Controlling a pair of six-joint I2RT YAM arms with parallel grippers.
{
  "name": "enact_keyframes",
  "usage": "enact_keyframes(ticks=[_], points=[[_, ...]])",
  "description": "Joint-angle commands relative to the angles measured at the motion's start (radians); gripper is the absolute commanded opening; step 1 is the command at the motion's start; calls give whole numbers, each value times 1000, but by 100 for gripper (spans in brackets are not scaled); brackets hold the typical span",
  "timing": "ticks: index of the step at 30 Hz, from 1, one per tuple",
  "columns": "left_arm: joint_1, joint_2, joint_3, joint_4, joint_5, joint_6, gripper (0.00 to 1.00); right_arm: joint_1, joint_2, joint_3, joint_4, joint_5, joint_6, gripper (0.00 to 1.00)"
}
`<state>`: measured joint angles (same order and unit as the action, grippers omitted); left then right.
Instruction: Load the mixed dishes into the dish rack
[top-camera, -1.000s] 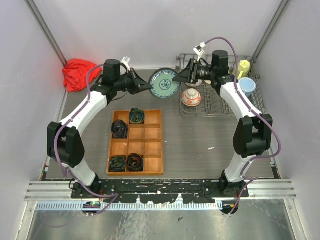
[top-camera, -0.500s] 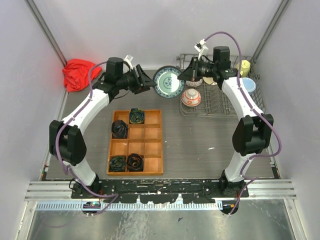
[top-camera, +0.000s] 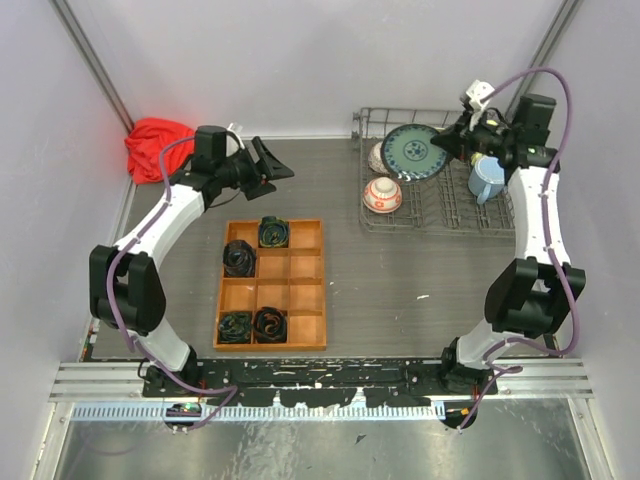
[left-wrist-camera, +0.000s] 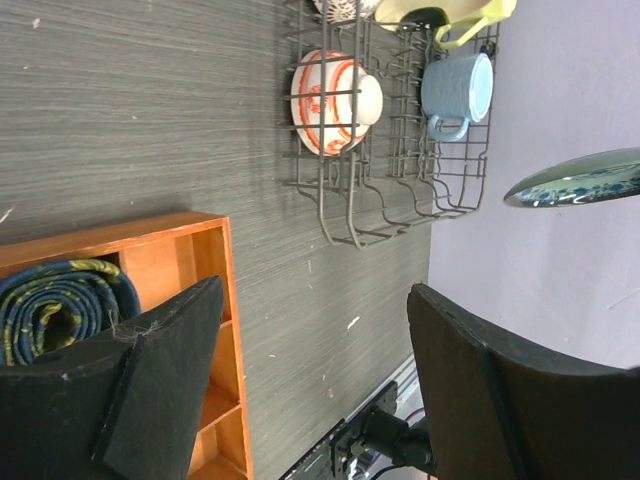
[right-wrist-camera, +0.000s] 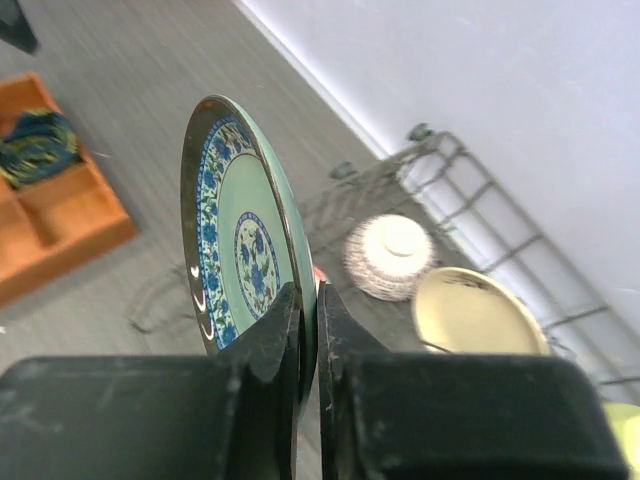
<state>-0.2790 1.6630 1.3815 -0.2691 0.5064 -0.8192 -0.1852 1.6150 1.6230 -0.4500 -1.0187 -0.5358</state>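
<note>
Teal patterned plate gripped by its rim in R gripper, fingers clamped tight on it, held over far part of dish rack, red-patterned bowl & blue cup in rack, L gripper spread wide, empty, above table left of rack.

Left gripper gapes wide, empty; right gripper clamps the rim of a small teal patterned plate.
</note>
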Motion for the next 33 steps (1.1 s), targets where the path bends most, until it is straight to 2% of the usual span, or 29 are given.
enact_keyframes(ticks=[1, 6, 12, 18, 24, 33], points=[[19, -35, -26, -10, 23, 6, 81, -82, -20, 1, -37, -113, -359, 1], [27, -16, -30, -27, 24, 7, 81, -115, 39, 20, -183, -125, -665, 1], [27, 4, -39, -58, 28, 3, 80, -133, 158, 59, -234, -123, -803, 1], [27, 43, -13, -102, 5, 16, 80, -134, 258, 152, -242, -66, -880, 1], [27, 98, 35, -137, -8, 27, 80, -143, 401, 329, -301, -67, -924, 1], [26, 192, 125, -181, -17, 36, 79, -153, 542, 438, -294, -76, -940, 1]])
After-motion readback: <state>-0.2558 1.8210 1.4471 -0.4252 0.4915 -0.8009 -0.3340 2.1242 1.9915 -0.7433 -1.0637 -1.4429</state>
